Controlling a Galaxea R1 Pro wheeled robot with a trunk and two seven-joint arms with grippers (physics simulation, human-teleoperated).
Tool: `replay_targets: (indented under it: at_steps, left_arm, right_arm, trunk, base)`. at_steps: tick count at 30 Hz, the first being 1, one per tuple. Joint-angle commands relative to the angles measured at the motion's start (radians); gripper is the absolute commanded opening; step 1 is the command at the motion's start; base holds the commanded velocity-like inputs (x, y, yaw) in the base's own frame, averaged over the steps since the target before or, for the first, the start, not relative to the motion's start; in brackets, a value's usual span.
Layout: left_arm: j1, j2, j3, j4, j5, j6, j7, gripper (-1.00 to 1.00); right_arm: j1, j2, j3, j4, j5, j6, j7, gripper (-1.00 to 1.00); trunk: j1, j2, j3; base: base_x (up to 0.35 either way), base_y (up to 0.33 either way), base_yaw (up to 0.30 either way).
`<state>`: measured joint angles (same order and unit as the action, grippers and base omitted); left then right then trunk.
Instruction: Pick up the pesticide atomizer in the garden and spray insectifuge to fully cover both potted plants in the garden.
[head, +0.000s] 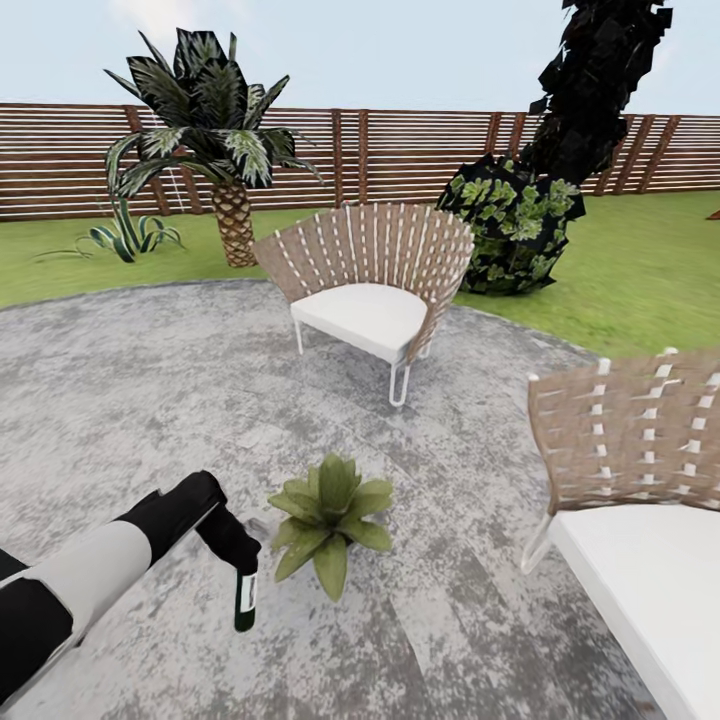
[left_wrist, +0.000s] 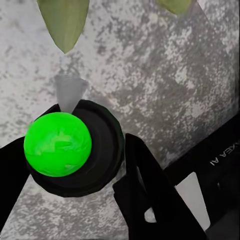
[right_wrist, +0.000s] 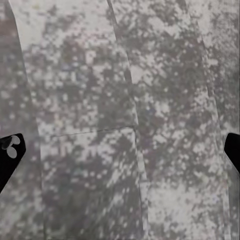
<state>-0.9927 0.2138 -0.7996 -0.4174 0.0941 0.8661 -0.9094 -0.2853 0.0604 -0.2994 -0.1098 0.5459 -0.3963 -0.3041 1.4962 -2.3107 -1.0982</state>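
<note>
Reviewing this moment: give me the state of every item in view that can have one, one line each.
pesticide atomizer: held off the patio, hanging below the left gripper, beside the plant.
left gripper: shut on the pesticide atomizer.
right gripper: open, fingertips wide apart over bare patio.
potted plant: upright on the patio, leaves spread.
near chair: upright, seat unoccupied.
far chair: upright, unoccupied.

dark atomizer (head: 245, 598) upright, beside leafy potted plant (head: 330, 513) on patio (head: 120, 400)
</note>
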Motion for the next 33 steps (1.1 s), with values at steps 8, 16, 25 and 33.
replay_targets:
  at_steps: [8, 16, 25, 33]
  left_arm:
    - [-0.001, 0.002, -0.004, -0.032, -0.250, 0.006, -0.270, -1.00]
    - [0.007, 0.002, -0.008, -0.058, -0.256, 0.005, -0.278, -1.00]
    - [0.016, 0.063, -0.007, -0.060, -0.261, -0.005, -0.276, -1.00]
    - [0.019, -0.003, -0.006, -0.067, -0.260, 0.005, -0.276, -1.00]
  right_arm:
    - [0.000, -0.001, -0.007, 0.001, 0.011, -0.002, -0.004, 1.00]
    - [0.000, -0.001, -0.007, 0.001, 0.010, -0.002, -0.004, 1.00]
    - [0.000, -0.001, -0.007, 0.001, 0.010, -0.002, -0.004, 1.00]
    - [0.000, -0.002, -0.007, 0.001, 0.010, -0.002, -0.004, 1.00]
  trunk:
    - [0.000, 0.000, -0.001]
    - [0.000, 0.000, -0.001]
    - [0.000, 0.000, -0.001]
    - [0.000, 0.000, -0.001]
  base:
    - [0.033, 0.000, 0.000]
    - [0.000, 0.000, 0.000]
    - [0.000, 0.000, 0.000]
    - [0.000, 0.000, 0.000]
